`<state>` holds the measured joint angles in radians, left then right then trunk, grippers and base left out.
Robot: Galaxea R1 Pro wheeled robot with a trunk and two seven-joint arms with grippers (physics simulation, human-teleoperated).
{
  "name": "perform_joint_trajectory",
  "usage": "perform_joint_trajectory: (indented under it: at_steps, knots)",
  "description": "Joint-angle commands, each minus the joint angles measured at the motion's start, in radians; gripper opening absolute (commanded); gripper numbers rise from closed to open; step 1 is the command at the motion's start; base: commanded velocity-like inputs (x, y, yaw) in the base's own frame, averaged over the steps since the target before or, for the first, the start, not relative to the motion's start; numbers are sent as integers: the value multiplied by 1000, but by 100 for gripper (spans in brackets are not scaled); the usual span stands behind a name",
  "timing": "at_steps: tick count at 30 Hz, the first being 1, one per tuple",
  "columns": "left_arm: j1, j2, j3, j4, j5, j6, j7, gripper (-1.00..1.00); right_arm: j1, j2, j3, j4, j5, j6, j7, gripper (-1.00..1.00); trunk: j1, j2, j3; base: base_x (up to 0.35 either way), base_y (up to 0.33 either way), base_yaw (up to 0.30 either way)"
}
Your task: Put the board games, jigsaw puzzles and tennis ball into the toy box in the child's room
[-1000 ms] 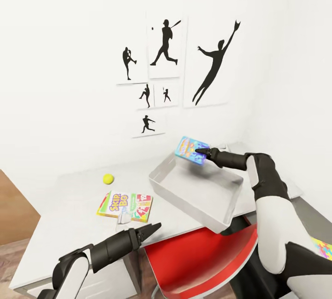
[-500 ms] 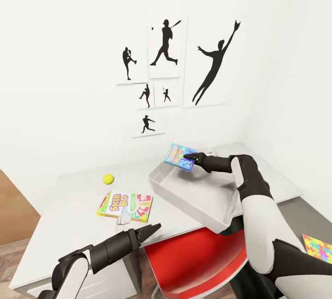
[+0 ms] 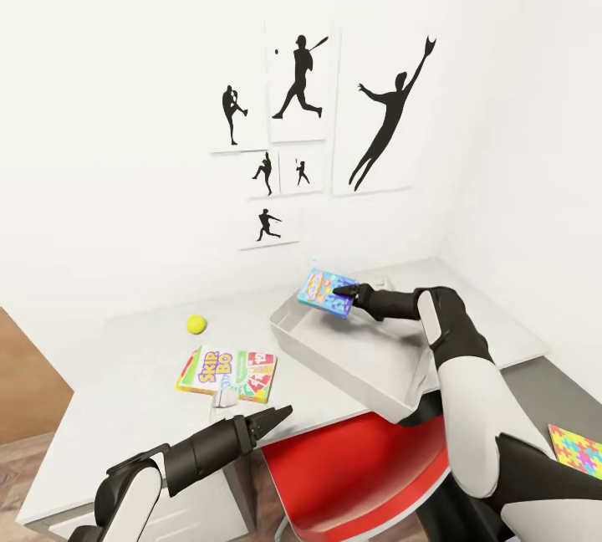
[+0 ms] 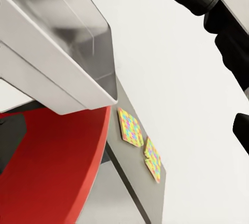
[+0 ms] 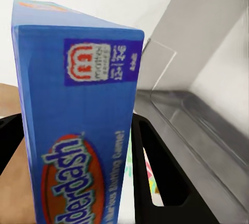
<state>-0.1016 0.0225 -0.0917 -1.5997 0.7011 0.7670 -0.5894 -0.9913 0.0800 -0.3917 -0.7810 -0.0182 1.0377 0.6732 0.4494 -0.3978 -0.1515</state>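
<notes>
My right gripper (image 3: 341,292) is shut on the small blue board game (image 3: 324,291) and holds it tilted just above the far end of the light grey toy box (image 3: 334,354). In the right wrist view the blue box (image 5: 72,130) sits between the dark fingers (image 5: 155,182), with the toy box's inside (image 5: 197,115) behind it. The Skip-Bo board game (image 3: 226,373) and the tennis ball (image 3: 196,324) lie on the pale table (image 3: 125,375) left of the toy box. My left gripper (image 3: 274,420) hovers open at the table's front edge. Two jigsaw puzzles (image 4: 129,128) (image 4: 153,159) lie on the dark cabinet top.
A red chair (image 3: 359,467) stands under the table's front edge, below the toy box's overhanging corner (image 4: 62,79). One jigsaw puzzle (image 3: 577,448) shows at the lower right of the head view. Baseball silhouette pictures (image 3: 297,82) hang on the white wall.
My right arm has carried the blue board game left and down, from beyond the toy box's far rim to just over its far end. The left arm has stayed still.
</notes>
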Motion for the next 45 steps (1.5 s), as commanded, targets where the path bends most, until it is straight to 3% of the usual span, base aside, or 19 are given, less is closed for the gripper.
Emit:
perform_joint_trajectory:
  at_steps: [1, 11, 22, 34, 41, 45]
  knots:
    - [-1, 1, 0, 0, 5, 6, 2, 100, -1, 1, -6, 2, -5, 10, 1, -100, 1, -2, -2, 0, 0, 0]
    - [-1, 1, 0, 0, 4, 6, 3, 100, -1, -7, -12, 24, -7, 10, 1, -100, 1, -2, -6, 0, 0, 0]
    - [-1, 2, 1, 0, 4, 6, 2, 100, -3, -34, -58, 102, -9, 10, 2, -100, 1, -2, -21, 0, 0, 0]
    - [-1, 2, 2, 0, 8, 6, 0, 100, -10, -47, -69, 126, -10, 10, 1, -100, 1, -2, -40, 0, 0, 0]
    - [-1, 2, -2, -4, 16, 5, -15, 100, -12, -47, -70, 127, -10, 10, 0, -100, 1, -2, -52, 0, 0, 0]
    - [-1, 1, -4, -5, 18, 5, -79, 100, -13, -48, -70, 127, -10, 10, 0, -100, 1, -2, -58, 0, 0, 0]
